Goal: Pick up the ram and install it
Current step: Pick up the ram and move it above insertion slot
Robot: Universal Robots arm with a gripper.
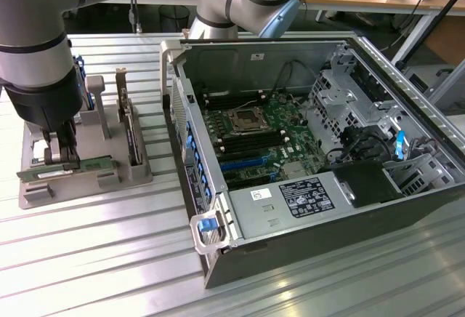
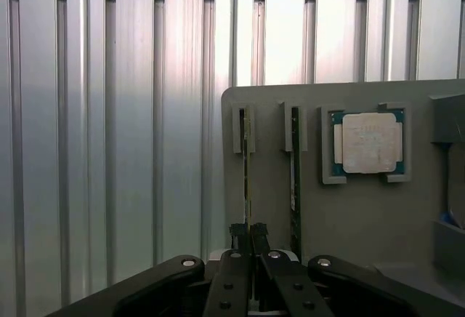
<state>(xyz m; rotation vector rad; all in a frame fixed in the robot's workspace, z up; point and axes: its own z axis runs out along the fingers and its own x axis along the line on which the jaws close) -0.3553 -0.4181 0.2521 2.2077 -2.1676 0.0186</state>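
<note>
Tool state: the tool [image 2: 249,231] has its fingers pressed together on the ram [image 2: 247,175], pinching the board's two flat faces.
Ram location: held on edge above the slot nearest the rim of the grey holder [image 2: 349,215], which rests on the slatted desk [image 2: 109,150]. It is up clear of the slot's end posts, so it appears lifted rather than seated.
Neighbours: a second stick [image 2: 295,179] stands in the next slot, just beside. The CPU chip [image 2: 368,142] lies in its own pocket further over.
Handling: judged light and stiff, but thin. Twisting could flex or crack it. The chips and the contact edge are fragile.
Grip point: the flat faces along the upper edge, clear of the contacts. A hold about mid-length keeps the stick balanced.
Wrist view: shows the pinch line, the slot alignment and the CPU chip.
Exterior view: shows the grip falling about mid-length. It also shows the open computer case [image 1: 327,251] on the exterior view's right, well apart from the holder, with the motherboard [image 1: 261,139] inside.
</note>
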